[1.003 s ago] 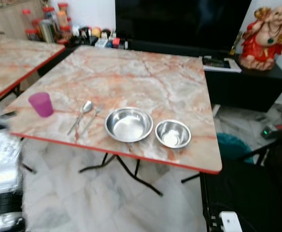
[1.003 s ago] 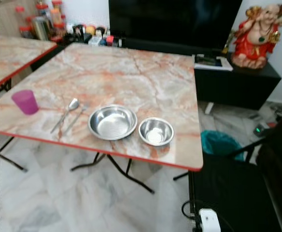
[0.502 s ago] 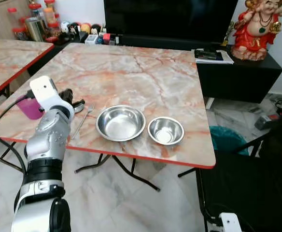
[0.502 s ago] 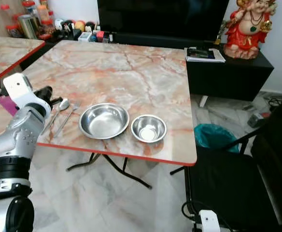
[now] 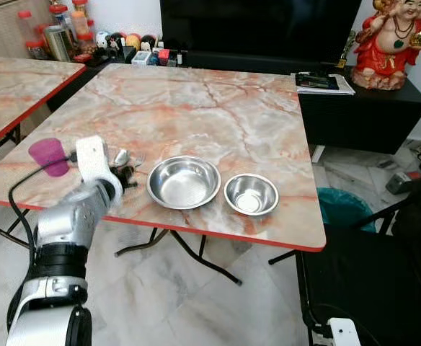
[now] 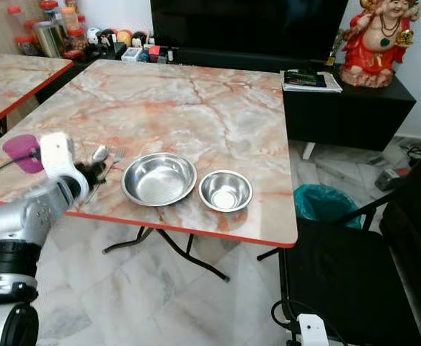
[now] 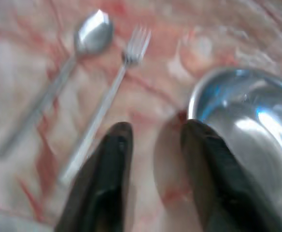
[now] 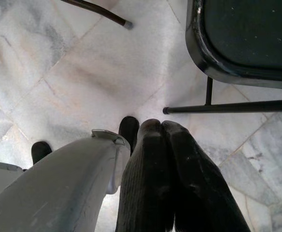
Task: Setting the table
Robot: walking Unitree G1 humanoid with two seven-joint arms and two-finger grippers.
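So the fork (image 7: pixel 107 101) and spoon (image 7: pixel 59 77) lie side by side on the counter (image 5: pixel 225 115) just ahead of the left hand (image 7: pixel 155 140), whose fingers are spread and empty. Beside it sits the big bowl (image 5: pixel 184 182), then the small bowl (image 5: pixel 251 194). Right hand (image 8: pixel 162 130) hangs clenched above the floor (image 8: pixel 59 72).

Two bowls (image 5: pixel 184 182) (image 5: pixel 251 194); one spoon (image 7: pixel 54 83), fork (image 7: pixel 105 100), cup (image 5: pixel 49 155).
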